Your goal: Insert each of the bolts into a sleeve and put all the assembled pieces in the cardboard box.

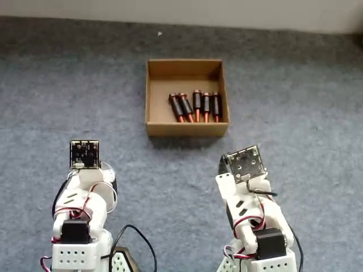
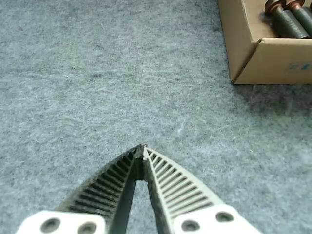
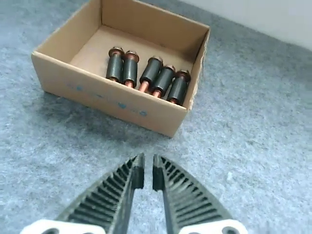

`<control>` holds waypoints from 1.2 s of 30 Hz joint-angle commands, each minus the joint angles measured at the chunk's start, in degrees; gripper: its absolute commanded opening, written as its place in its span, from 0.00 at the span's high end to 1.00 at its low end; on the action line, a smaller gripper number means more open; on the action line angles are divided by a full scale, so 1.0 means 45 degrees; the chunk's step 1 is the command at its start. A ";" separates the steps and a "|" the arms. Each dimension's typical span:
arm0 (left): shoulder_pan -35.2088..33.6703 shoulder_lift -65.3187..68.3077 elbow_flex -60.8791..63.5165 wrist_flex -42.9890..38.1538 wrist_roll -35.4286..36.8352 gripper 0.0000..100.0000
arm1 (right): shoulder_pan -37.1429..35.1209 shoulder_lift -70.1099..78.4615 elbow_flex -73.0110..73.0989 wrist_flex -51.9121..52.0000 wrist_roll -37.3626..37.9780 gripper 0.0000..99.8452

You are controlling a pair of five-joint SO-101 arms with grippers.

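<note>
The cardboard box (image 1: 187, 129) stands open on the grey carpet, ahead of both arms. Several assembled pieces (image 1: 195, 106), copper bolts in dark sleeves, lie side by side on its floor toward the near right wall. My left gripper (image 2: 142, 148) is shut and empty, low over bare carpet, with a corner of the box (image 2: 253, 58) and two pieces (image 2: 290, 19) off to one side. My right gripper (image 3: 147, 168) is shut with just a thin slit between the tips, holding nothing, a short way in front of the box (image 3: 97, 92) and its pieces (image 3: 148, 73).
The left arm (image 1: 85, 187) and the right arm (image 1: 249, 187) sit folded back near the table's front edge. Grey carpet (image 1: 57, 85) stretches around the box on all sides. A pale wall strip runs along the far edge.
</note>
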 commanded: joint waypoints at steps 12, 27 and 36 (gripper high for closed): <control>-0.0147 -0.0049 0.0244 -0.0020 -0.0117 0.99 | 0.0303 -0.0244 0.3585 0.0049 0.0098 0.97; -0.0186 0.0010 0.0244 0.0508 -0.0098 0.99 | 0.0283 -0.0244 0.3702 0.3741 0.0156 0.97; -0.0186 0.0010 0.0244 0.2012 -0.0098 0.99 | 0.0303 -0.0225 0.3702 0.4132 0.0156 0.97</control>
